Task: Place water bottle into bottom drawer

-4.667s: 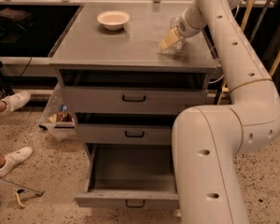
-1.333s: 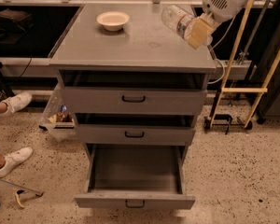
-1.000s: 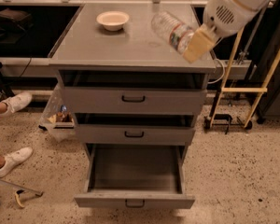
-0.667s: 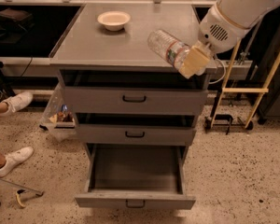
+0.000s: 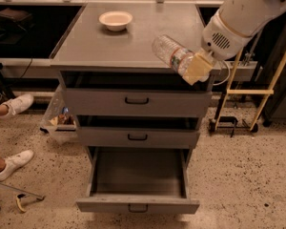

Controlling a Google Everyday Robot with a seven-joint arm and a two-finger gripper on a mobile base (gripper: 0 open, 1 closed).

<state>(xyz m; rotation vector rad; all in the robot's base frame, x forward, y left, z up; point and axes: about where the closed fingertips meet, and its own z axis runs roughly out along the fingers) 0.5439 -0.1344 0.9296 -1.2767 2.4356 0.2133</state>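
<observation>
The clear crinkly water bottle (image 5: 171, 56) with a red-marked label is held on its side in the air above the cabinet's front right edge. My gripper (image 5: 193, 67) is shut on the water bottle's cap end, with tan fingers (image 5: 198, 67) around it. The white arm comes in from the upper right. The bottom drawer (image 5: 138, 205) is pulled out and its inside is bare. It lies well below and to the left of the bottle.
A cream bowl (image 5: 116, 20) sits at the back of the grey cabinet top (image 5: 109, 44). The two upper drawers (image 5: 137, 101) are slightly ajar. A person's white shoes (image 5: 12, 105) are at the left. A yellow-framed cart (image 5: 257, 92) stands at the right.
My gripper has lifted the water bottle off the cabinet top and carried it forward and up, toward the cabinet's front right edge. The arm has swung out to the right.
</observation>
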